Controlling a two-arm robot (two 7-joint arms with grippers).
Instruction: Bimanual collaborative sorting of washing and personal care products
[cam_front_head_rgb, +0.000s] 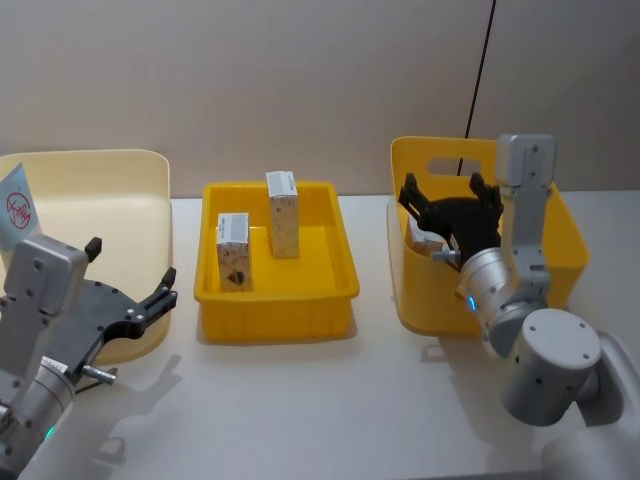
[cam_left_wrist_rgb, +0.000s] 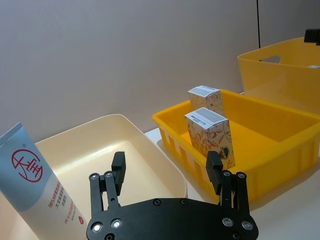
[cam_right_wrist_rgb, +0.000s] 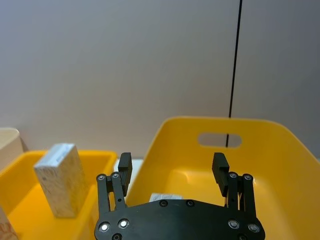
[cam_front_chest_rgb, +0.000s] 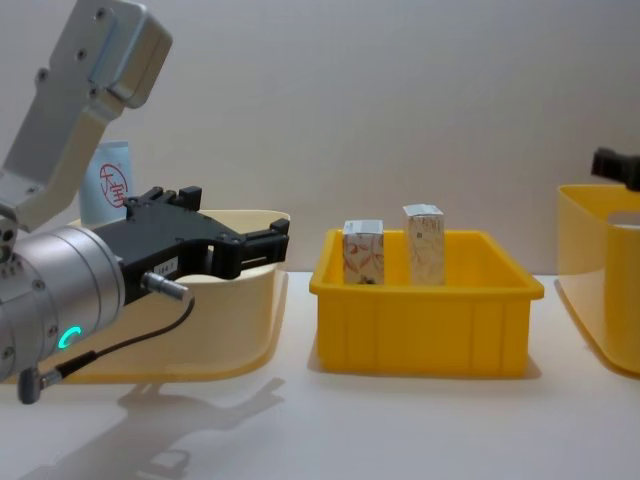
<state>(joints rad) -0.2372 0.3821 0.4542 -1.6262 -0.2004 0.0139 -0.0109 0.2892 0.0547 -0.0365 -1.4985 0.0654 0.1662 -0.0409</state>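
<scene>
Two white marbled cartons stand upright in the middle yellow tray; both show in the chest view. A pale-blue tube with a red circled character leans in the cream bin at the left. My left gripper hovers open and empty over that bin's near right corner. My right gripper is open and empty above the yellow bin on the right. A white item lies partly hidden below it in that bin.
The three containers stand in a row on the white table with narrow gaps between them. A black cable runs down the wall behind the right bin. Bare tabletop lies in front of the containers.
</scene>
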